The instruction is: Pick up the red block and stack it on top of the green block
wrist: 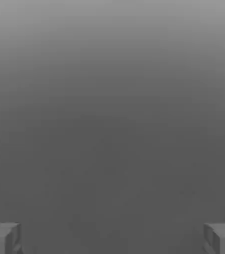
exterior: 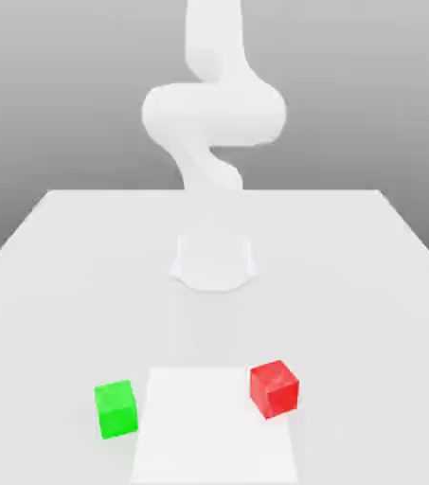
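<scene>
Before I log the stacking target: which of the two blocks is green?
The block nearer the exterior view's left; the other block is red.

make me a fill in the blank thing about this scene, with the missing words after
1. The block nearer the exterior view's left is coloured ____.
2. The block nearer the exterior view's right is coloured ____.
3. In the hand view, the two fingers of the pincer stand wide ____, with nothing between them.
4. For the task, the red block has yet to be stacked on top of the ____ block.

Missing words: green; red; apart; green
</scene>
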Controlling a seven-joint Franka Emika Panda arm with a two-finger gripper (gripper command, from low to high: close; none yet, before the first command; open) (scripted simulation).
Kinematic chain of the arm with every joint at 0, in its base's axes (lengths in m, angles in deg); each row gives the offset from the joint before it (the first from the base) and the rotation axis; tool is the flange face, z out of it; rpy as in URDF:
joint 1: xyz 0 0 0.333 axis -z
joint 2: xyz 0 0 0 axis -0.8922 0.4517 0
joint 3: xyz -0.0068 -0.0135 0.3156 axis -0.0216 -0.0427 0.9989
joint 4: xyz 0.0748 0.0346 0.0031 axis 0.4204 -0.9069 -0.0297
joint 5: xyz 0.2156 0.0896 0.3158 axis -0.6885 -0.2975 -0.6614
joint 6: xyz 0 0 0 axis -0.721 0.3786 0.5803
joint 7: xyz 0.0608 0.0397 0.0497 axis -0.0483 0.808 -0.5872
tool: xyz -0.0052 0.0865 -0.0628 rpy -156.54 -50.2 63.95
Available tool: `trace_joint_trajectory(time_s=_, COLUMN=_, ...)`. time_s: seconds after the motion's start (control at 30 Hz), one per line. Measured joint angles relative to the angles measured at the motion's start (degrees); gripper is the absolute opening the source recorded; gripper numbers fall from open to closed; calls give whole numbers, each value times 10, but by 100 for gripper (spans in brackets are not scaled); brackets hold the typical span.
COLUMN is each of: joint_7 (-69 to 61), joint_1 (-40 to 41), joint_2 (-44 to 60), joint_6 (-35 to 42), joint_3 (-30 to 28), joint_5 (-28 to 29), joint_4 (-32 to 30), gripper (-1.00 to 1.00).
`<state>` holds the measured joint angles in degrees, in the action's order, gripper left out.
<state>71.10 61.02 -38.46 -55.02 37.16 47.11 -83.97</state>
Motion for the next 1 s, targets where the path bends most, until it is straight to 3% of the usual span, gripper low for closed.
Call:
trace_joint_trajectory(time_s=0.37, joint_7=-101, joint_1=-83, joint_2=241, joint_6=-143, joint_3=-11, joint_5=-52, joint_4=-143, gripper=0)
trace_joint_trajectory(time_s=0.6, joint_7=-110, joint_1=-107, joint_2=385, joint_6=-234, joint_3=9, joint_5=-10, joint_4=-233, gripper=0)
trace_joint_trajectory(time_s=0.83, joint_7=-103, joint_1=-111, joint_2=526, joint_6=-349, joint_3=7, joint_5=12, joint_4=-234, gripper=0)
trace_joint_trajectory(time_s=0.87, joint_7=-104, joint_1=-110, joint_2=543, joint_6=-364, joint_3=8, joint_5=10, joint_4=-231, gripper=-100)
trace_joint_trajectory(time_s=1.0, joint_7=-103, joint_1=-110, joint_2=543, joint_6=-364, joint_3=8, joint_5=11, joint_4=-231, gripper=-100)
